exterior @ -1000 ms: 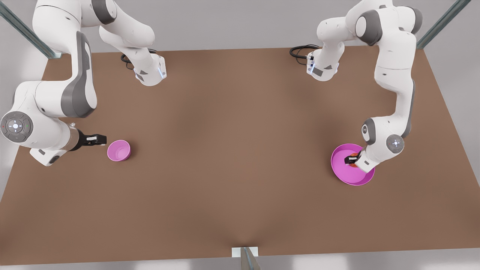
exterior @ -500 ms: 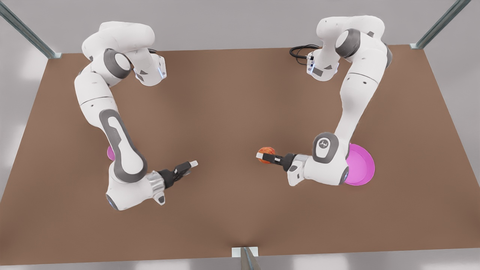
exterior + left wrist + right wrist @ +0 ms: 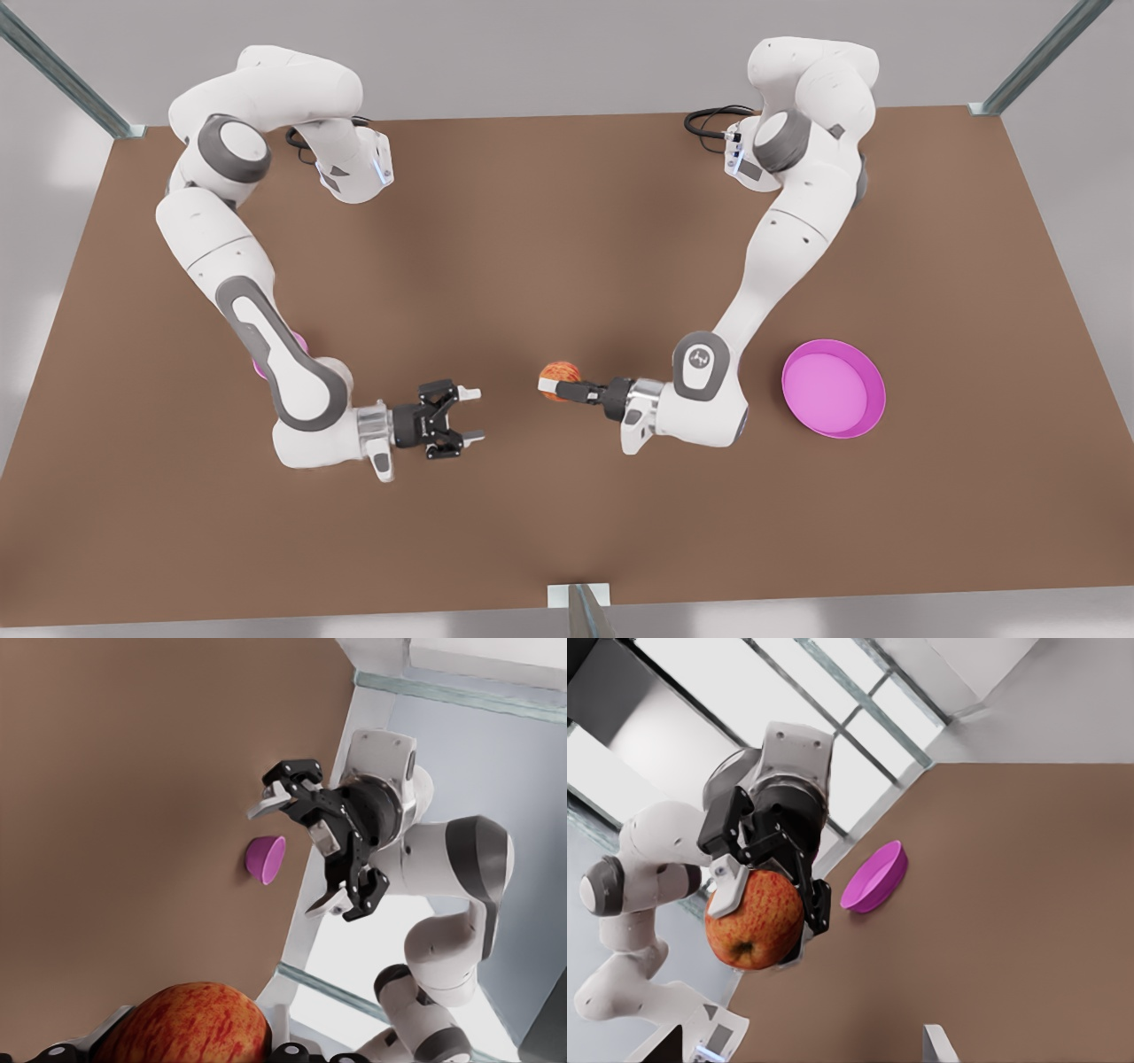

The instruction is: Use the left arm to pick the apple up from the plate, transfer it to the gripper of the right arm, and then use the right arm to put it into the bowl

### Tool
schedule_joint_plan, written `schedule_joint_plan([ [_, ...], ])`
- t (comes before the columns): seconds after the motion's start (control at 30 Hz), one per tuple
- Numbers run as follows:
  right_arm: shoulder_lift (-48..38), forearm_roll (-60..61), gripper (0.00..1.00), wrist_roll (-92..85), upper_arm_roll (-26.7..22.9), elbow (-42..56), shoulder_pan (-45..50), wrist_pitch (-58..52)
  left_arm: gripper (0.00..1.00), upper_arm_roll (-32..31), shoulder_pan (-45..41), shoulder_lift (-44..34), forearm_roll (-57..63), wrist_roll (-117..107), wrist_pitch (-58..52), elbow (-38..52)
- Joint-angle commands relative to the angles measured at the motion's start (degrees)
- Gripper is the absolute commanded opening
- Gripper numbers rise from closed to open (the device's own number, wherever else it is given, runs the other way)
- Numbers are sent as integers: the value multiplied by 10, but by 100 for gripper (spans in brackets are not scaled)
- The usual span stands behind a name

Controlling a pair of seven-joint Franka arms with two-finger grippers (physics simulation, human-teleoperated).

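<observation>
Left gripper (image 3: pixel 551 387) clamped on the apple (image 3: pixel 560 380), above the table (image 3: pixel 567 496); right gripper (image 3: pixel 471 414) facing the apple, jaws spread, nothing held.

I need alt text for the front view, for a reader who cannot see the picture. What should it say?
Over a brown table, the left end effector on the front view's right holds a red-orange apple toward the open right end effector, with a gap between them. An empty pink plate sits on the front view's right; a pink bowl peeks from behind the right arm.
</observation>
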Motion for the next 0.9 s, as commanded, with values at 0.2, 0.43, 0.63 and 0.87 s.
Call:
schedule_joint_plan([
  [0.2, 2, 47, 100, -564, 53, -65, -28, 164, 68, -2, -1, 3, -36, -3, 43, 2],
  [0.43, 12, 101, 100, -580, 68, -94, -25, 162, 68, -2, -7, 6, -48, -3, 54, 3],
  [0.63, 12, 134, 100, -593, 78, -115, -23, 164, 68, -2, -11, 6, -49, -3, 76, 4],
  [0.87, 13, 168, 100, -592, 78, -102, -3, 168, 68, -6, -14, 6, -49, -2, 76, 4],
])
